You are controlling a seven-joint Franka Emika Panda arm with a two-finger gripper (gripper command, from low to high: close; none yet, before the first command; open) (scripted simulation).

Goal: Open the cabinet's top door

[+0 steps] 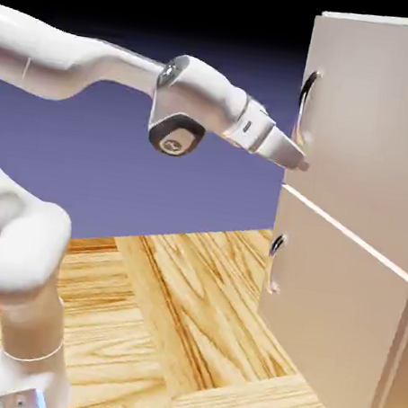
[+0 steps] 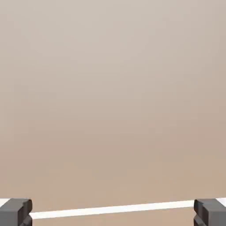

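Observation:
The beige-grey cabinet [image 1: 350, 290] stands at the exterior view's right. Its top door [image 1: 381, 122] carries a curved dark handle [image 1: 305, 99] near its left edge and looks flush with the cabinet. My gripper [image 1: 301, 163] sits just below that handle, right at the door's lower left corner, near the seam above the lower panel [image 1: 328, 324]. The hand view is filled by plain beige door surface [image 2: 113, 97], crossed low down by a pale seam line [image 2: 113, 209]. Both fingertips [image 2: 15, 212] stand far apart at the bottom corners with nothing between them, so the gripper is open.
The lower panel has its own small handle [image 1: 277, 246]. A wooden tabletop [image 1: 165, 320] stretches from the arm's base to the cabinet's foot.

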